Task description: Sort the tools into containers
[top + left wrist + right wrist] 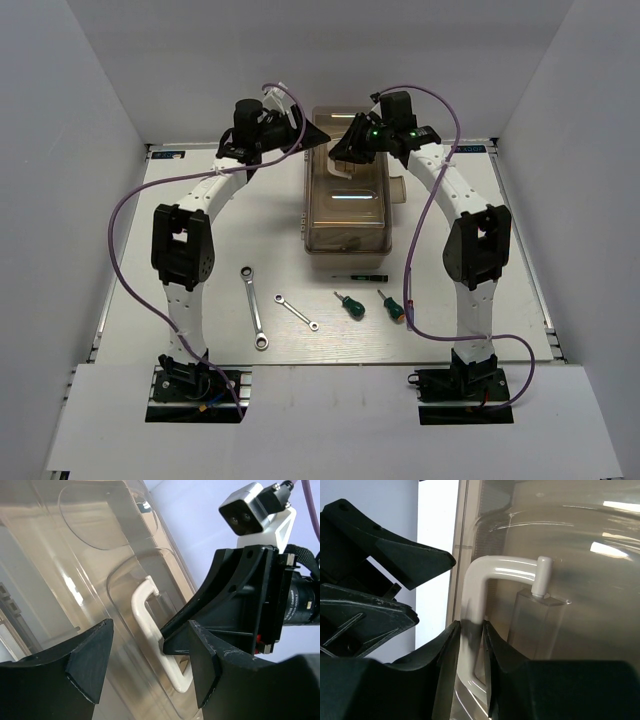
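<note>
Toolbox [345, 205] translucent brownish; right fingers [446, 672] clamp glossy pale handle [485, 572]; left fingers [89, 662] spread.

Seen from above, the left gripper [308, 133] and right gripper [348, 150] cover the far end of the toolbox [340, 260]. Its translucent brownish lid [345, 210] blurs whatever lies inside. In the right wrist view, the pale handle [476, 590] vanishes between the gripper's fingers. A slim dark tool [358, 275] at the box's near edge is too small to identify. A pale object [399, 187] beside the box sits clear of the right arm [445, 195].
</note>
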You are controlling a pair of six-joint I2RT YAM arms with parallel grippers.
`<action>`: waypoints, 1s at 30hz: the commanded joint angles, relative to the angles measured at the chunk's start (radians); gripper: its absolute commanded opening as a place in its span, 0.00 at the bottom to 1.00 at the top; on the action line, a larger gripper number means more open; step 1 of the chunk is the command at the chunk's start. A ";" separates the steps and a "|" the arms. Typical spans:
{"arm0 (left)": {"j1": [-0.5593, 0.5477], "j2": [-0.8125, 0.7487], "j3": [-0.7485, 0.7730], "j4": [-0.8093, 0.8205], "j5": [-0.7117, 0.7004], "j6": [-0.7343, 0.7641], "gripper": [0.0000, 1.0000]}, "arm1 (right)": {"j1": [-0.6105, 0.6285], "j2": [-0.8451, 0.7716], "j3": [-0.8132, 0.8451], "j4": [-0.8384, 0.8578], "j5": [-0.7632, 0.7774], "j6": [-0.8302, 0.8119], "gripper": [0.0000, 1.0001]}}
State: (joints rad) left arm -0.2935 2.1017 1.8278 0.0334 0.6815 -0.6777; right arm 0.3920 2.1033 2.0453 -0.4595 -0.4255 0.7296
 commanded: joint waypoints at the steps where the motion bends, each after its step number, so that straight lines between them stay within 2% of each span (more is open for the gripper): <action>1: -0.007 -0.019 0.041 -0.052 -0.016 -0.019 0.71 | 0.002 -0.045 -0.002 0.081 -0.045 0.025 0.31; 10: -0.016 -0.009 0.062 -0.105 -0.007 -0.028 0.71 | -0.008 -0.046 -0.002 0.097 -0.058 0.042 0.31; 30: -0.026 -0.049 0.022 -0.027 0.021 -0.037 0.70 | -0.007 -0.069 -0.039 0.116 -0.070 0.039 0.31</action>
State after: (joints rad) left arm -0.3126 2.1044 1.8561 -0.0132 0.6819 -0.7151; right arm 0.3809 2.1006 2.0117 -0.4095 -0.4641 0.7555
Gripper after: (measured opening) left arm 0.700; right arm 0.307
